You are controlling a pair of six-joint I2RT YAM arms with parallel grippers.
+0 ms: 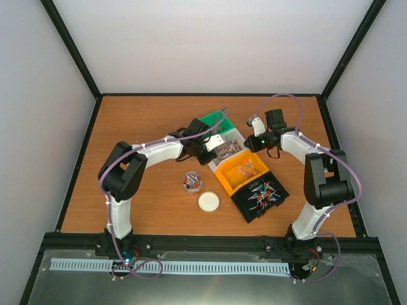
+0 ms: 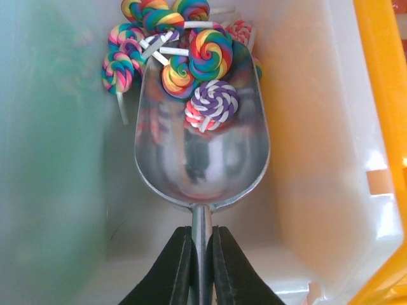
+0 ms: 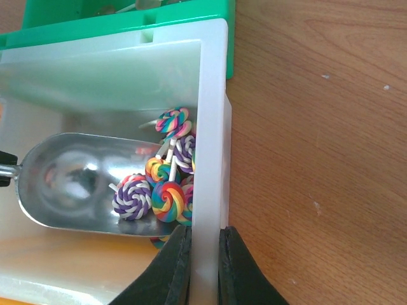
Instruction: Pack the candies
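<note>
The rainbow and purple-white swirly lollipop candies [image 2: 205,81] sit right at the mouth of the shiny metal scoop [image 2: 203,165]. A few lie in its bowl, and the rest are heaped just past its lip at the end of the white plastic bin [image 3: 213,95]. The left gripper [image 2: 202,241] is pinching the scoop's thin handle, which its black fingers [image 2: 172,267] mostly hide. The right gripper [image 3: 203,238] is clamped on the bin wall beside the scoop's mouth. An orange bin [image 2: 381,95] beside the scoop is cut off, and in the overhead view it's all too tiny to make out.
</note>
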